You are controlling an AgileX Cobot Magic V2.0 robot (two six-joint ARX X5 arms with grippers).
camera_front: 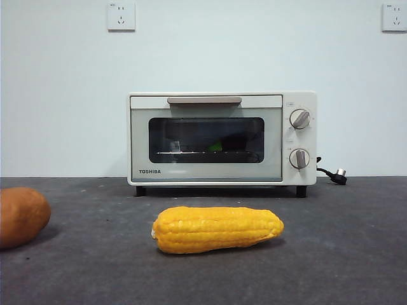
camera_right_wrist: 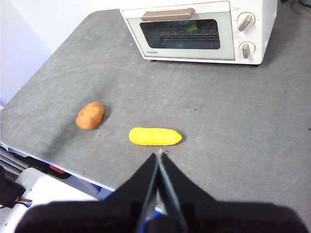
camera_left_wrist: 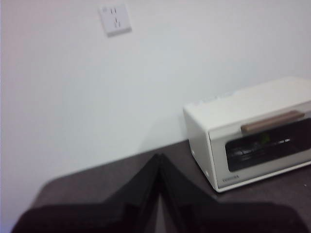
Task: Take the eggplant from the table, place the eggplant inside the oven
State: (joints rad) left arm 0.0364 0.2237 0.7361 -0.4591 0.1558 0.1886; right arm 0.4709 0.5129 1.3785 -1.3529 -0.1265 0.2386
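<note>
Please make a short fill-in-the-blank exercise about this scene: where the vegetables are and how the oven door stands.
1. The oven door is ____.
2. Behind the glass, a bit of the eggplant's ____ stem cap shows.
3. The yellow corn lies on the table in ____ of the oven.
4. Both grippers, left and right, hold ____.

Missing words: closed; green; front; nothing

Eggplant [camera_front: 216, 147] is mostly hidden behind the oven's [camera_front: 206, 171] dark glass, just a green bit showing; potato [camera_front: 22, 216] is cut off by the front view's edge; left wrist view's pretty blurry.
</note>
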